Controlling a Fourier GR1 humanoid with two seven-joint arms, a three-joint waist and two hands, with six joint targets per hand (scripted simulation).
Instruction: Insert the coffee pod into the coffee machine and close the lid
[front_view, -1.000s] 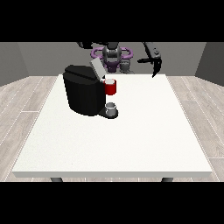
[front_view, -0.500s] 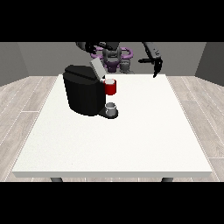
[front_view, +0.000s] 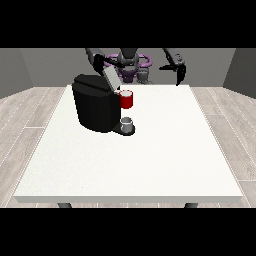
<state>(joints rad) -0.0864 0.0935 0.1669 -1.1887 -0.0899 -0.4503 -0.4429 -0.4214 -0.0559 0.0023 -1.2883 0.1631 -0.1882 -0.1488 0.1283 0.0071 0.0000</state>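
One coffee machine, one red thing at the machine, two hands.

Black coffee machine upright on table's left, lid apparently raised

Camera across the table, raised; apparently well back, facing the robot.

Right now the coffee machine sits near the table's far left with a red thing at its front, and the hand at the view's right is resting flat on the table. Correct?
Not quite. The front view shows the hand at the view's right raised in the air beyond the table's far edge, not resting on it. The coffee machine does sit far left, with a red thing at its front.
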